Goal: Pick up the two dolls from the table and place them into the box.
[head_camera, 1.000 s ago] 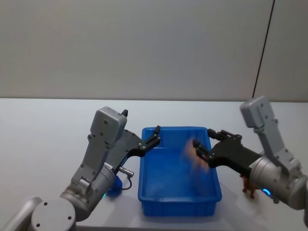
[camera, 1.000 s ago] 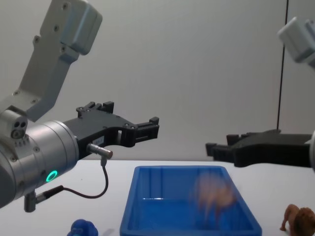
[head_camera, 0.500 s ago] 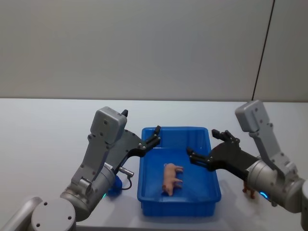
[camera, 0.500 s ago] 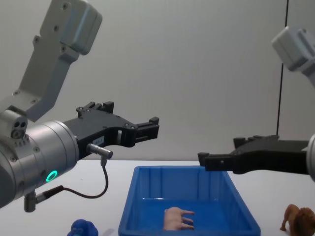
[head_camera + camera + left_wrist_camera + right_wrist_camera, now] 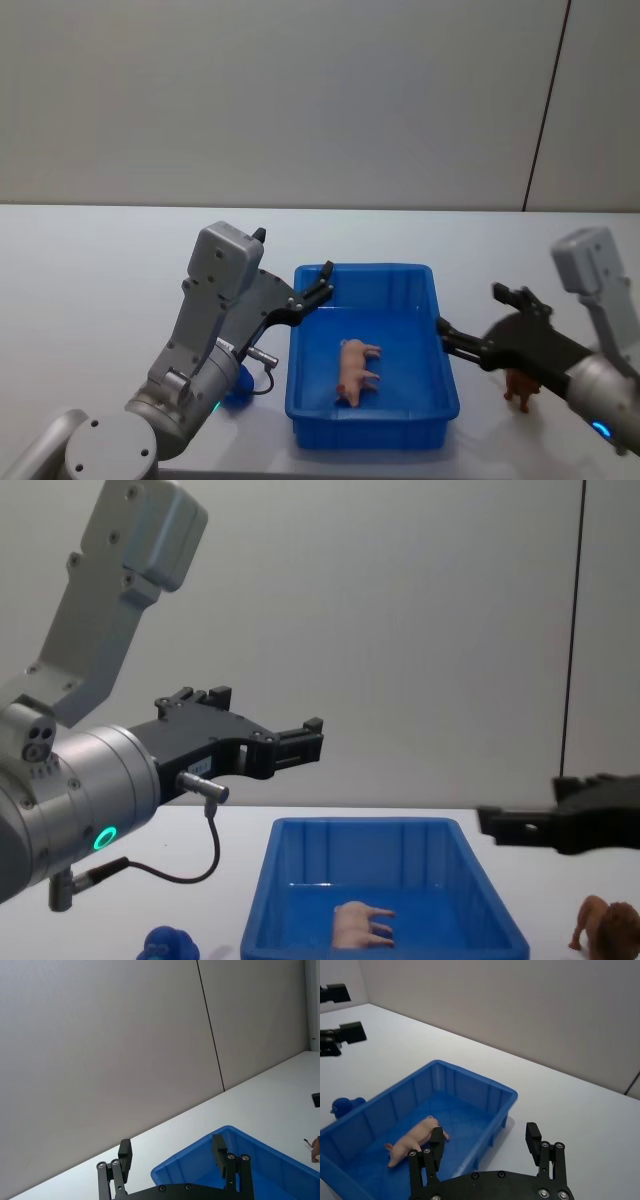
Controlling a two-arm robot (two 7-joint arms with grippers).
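Observation:
A pale pink pig doll [image 5: 357, 370] [image 5: 415, 1136] [image 5: 360, 925] lies on its side on the floor of the blue box [image 5: 365, 269] [image 5: 475, 1080] [image 5: 365, 825]. On the table right of the box stands a brown lion doll [image 5: 520, 385] [image 5: 605, 930]. A bright blue figure [image 5: 235, 388] [image 5: 170, 945] [image 5: 342, 1106] sits on the table left of the box. My right gripper [image 5: 470, 310] [image 5: 485, 1134] [image 5: 525, 810] hangs open and empty just outside the box's right wall, above the lion. My left gripper [image 5: 325, 283] [image 5: 171, 1146] [image 5: 312, 738] hovers open over the box's far left corner.
The grey table [image 5: 100, 260] stretches wide to the left and behind the box. A plain wall [image 5: 300, 100] backs the scene. A thin cable [image 5: 190, 875] loops under my left wrist, close to the blue figure.
The pig fell from my right gripper into the box and came to rest. My right gripper then drew back to the right, off the box. The left arm stayed still.

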